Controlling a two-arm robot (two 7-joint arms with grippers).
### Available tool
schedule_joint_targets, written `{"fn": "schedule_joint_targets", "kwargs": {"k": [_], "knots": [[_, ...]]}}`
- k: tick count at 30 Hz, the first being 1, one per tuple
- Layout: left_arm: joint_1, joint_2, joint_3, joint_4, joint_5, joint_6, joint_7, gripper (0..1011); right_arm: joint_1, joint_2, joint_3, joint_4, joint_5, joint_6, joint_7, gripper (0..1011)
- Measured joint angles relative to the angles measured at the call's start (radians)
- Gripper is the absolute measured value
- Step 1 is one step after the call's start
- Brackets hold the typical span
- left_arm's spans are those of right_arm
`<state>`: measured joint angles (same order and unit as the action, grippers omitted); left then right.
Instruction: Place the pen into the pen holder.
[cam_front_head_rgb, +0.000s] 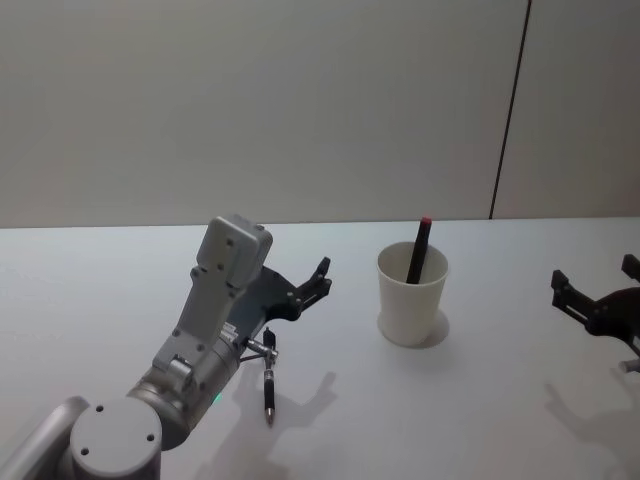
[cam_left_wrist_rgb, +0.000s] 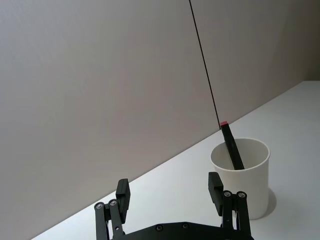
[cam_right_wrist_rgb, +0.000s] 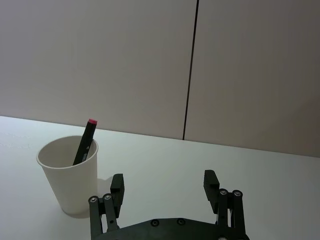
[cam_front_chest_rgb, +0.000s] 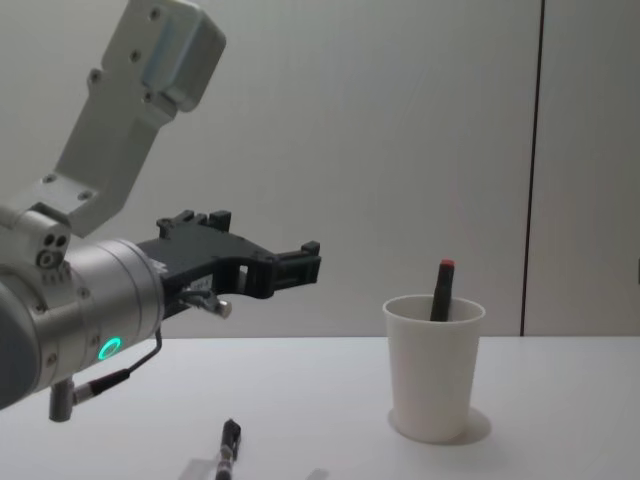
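The pen holder (cam_front_head_rgb: 411, 300) is a plain white paper cup standing right of the table's middle. A black pen with a red end (cam_front_head_rgb: 419, 248) leans inside it. The cup (cam_left_wrist_rgb: 243, 175) and that pen (cam_left_wrist_rgb: 230, 144) also show in the left wrist view, and again as cup (cam_front_chest_rgb: 435, 370) and pen (cam_front_chest_rgb: 441, 288) in the chest view. Another black pen (cam_front_head_rgb: 268, 388) lies flat on the table below my left arm. My left gripper (cam_front_head_rgb: 321, 279) hangs open and empty above the table, left of the cup. My right gripper (cam_front_head_rgb: 595, 275) stands open and empty at the right edge.
The white table (cam_front_head_rgb: 480, 410) runs back to a plain grey wall (cam_front_head_rgb: 300, 100) with a dark vertical seam (cam_front_head_rgb: 510, 110). My left arm's grey housing (cam_front_head_rgb: 225, 290) rises above the lying pen (cam_front_chest_rgb: 228, 450).
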<state>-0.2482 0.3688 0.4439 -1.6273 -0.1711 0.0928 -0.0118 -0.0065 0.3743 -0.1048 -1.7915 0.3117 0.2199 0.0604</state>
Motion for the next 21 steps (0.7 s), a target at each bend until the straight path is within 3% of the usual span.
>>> {"fn": "schedule_joint_targets", "kwargs": {"k": [5,13,21], "knots": [[-0.002,-0.002,-0.004,-0.007,0.000,0.044,0.008,1003,0.000,0.000,0.000,-0.001,0.000,0.000,0.000,1001],[-0.010,-0.009,-0.013,-0.028,0.009,0.183,0.044,1003,-0.001,0.001,0.000,-0.001,0.000,0.000,0.000,1001],[-0.014,-0.016,-0.018,-0.041,0.021,0.276,0.067,1003,-0.001,0.001,0.000,-0.001,0.000,0.000,0.000,1001]]}}
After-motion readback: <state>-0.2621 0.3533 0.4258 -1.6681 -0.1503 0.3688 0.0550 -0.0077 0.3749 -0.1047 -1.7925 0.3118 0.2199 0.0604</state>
